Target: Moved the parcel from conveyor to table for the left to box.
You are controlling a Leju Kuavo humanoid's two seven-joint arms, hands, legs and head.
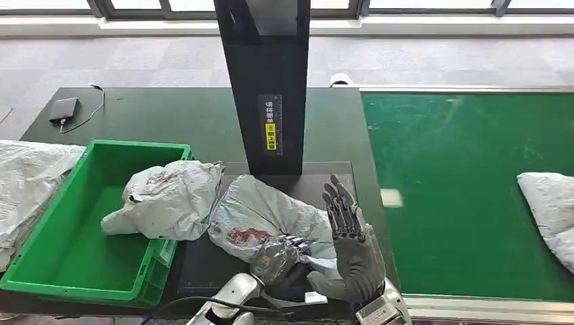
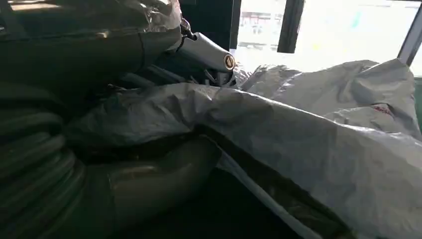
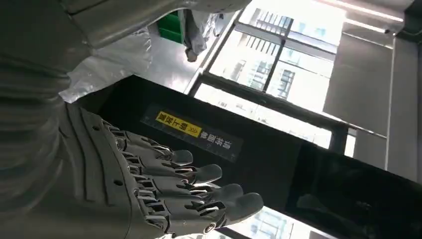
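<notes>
In the head view, the parcel (image 1: 260, 217), a grey bag with a red mark, lies on the dark counter (image 1: 176, 118) at the lower centre of the frame, just in front of the black post (image 1: 265, 81). The left hand (image 1: 279, 256) rests on the lower edge of the parcel, fingers curled on the wrinkled bag; I cannot tell if it really grips it. The right hand (image 1: 350, 244) stands just right of the parcel, upright, fingers straight and spread, holding nothing. Left of the parcel, a second grey bag (image 1: 166, 200) lies over the rim of the green box (image 1: 40, 261). On the green conveyor (image 1: 460, 189) at the right edge lies another white bag (image 1: 552, 203).

In the left wrist view, the parcel (image 2: 318, 149) crosses the frame as a wide grey sheet, pressed close against the left hand (image 2: 149, 174).

In the right wrist view, the right hand (image 3: 164, 189) is wide open in front of the black post (image 3: 278, 164).
</notes>
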